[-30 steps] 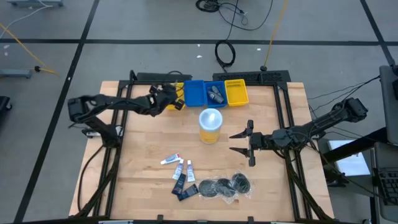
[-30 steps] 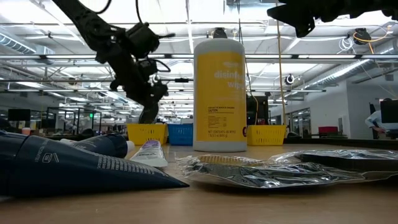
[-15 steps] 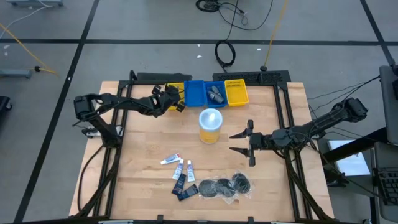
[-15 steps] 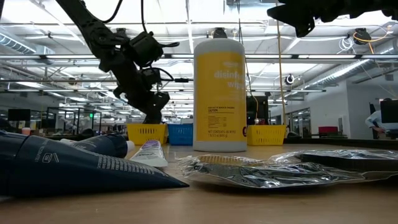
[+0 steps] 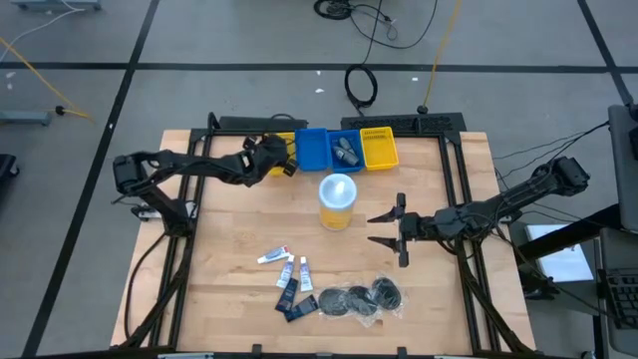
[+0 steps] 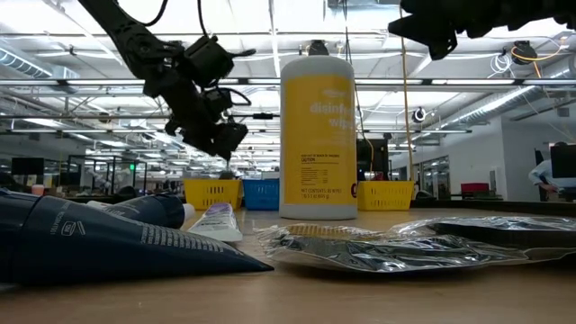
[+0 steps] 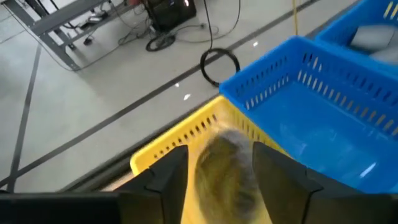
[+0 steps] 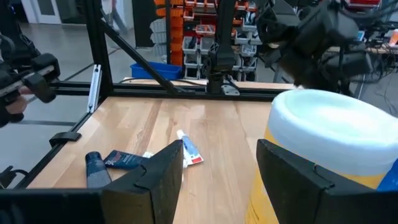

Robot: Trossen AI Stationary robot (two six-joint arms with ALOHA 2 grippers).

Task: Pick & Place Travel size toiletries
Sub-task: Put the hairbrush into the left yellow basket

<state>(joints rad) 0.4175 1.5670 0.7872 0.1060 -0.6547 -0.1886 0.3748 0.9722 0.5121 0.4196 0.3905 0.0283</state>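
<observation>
Left gripper (image 7: 214, 168) over yellow bin (image 7: 186, 134), fingers spread around blurred grey packet (image 7: 225, 163); right gripper (image 5: 387, 230) spread, idle; remaining toiletries (image 5: 334, 296) on desk (image 5: 229, 229): light, slippery, probably best pinched mid-body.

Even, bright overhead light in the high view; wooden table (image 5: 239, 229) evenly lit, shadows short and soft. Low view strongly backlit: ceiling strip lights (image 6: 270, 40) glare white, arms read as dark silhouettes. Foreground dark tube (image 6: 108, 243) large and fairly sharp, its print visible; clear wrappers (image 6: 405, 247) catch specular glints. Left wrist view blurred: a grey item (image 7: 221, 165) over the yellow bin (image 7: 180, 140) smears, blue bin (image 7: 311, 99) sharper. Right wrist view clear; pale lid (image 8: 329, 130) near overexposed.
</observation>
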